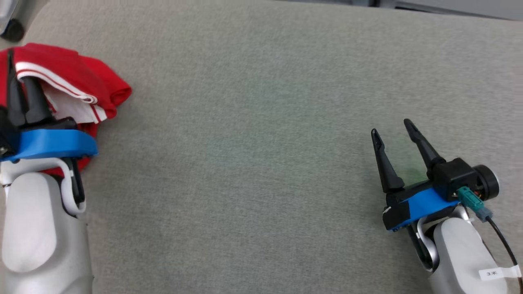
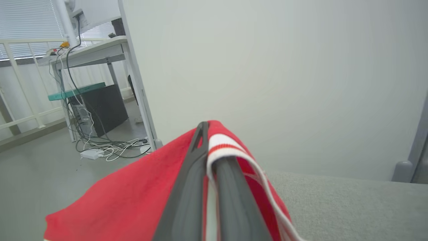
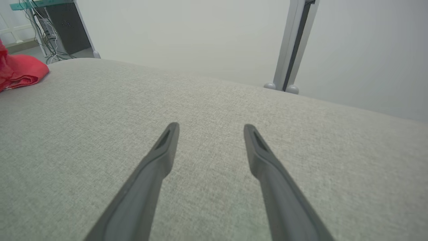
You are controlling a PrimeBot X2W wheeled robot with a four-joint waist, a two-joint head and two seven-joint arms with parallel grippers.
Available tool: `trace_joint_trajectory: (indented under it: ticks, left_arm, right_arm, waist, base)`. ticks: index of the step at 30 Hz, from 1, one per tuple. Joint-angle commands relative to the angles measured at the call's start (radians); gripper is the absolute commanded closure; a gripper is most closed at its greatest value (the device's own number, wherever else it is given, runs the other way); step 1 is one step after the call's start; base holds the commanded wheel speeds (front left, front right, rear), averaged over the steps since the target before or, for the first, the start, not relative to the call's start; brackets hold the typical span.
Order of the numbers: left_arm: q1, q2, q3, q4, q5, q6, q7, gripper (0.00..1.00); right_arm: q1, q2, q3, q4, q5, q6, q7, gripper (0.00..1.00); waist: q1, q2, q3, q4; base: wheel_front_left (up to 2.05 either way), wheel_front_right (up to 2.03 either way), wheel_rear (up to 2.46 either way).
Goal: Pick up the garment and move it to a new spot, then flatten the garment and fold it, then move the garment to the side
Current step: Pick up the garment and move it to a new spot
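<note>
Crumpled red garment with white-striped trim (image 1: 98,77) sits at the grey fabric bench's (image 1: 261,122) left edge, fold pointing right; left fingers (image 1: 34,104) clamp its trim; right fingers (image 1: 384,159) stand apart.

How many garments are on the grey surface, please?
1: a red garment with white trim, bunched at the far left of the surface, pinched by the left gripper. Its folds could hide another piece.

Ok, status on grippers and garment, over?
Left gripper shut on red garment, far left of grey surface. Right gripper open, holding nothing. No obstruction seen.
</note>
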Motion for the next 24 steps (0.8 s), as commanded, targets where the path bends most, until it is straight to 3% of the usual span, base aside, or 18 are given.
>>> trace_joint_trajectory:
  ticks: [1,12,24]
  left_arm:
    - [0.006,0.000,-0.019,-0.018,0.013,-0.011,-0.003,1.00]
    - [0.005,-0.043,-0.116,-0.086,-0.011,-0.059,-0.003,1.00]
    - [0.017,-0.077,-0.336,0.013,-0.048,-0.088,-0.003,1.00]
  right_arm:
    - [0.015,0.011,-0.004,0.005,0.005,0.000,0.000,0.00]
    - [0.034,0.066,0.015,-0.004,0.070,0.000,0.000,0.00]
    - [0.043,0.077,0.059,0.019,0.067,0.000,0.000,0.00]
  waist:
    - [0.0000,-0.0001,-0.040,-0.041]
    - [0.0000,-0.0001,-0.118,-0.235]
    - [0.0000,-0.0001,-0.127,-0.453]
  base:
    - [0.00,0.00,0.00]
    - [0.00,0.00,0.00]
    - [0.00,0.00,0.00]
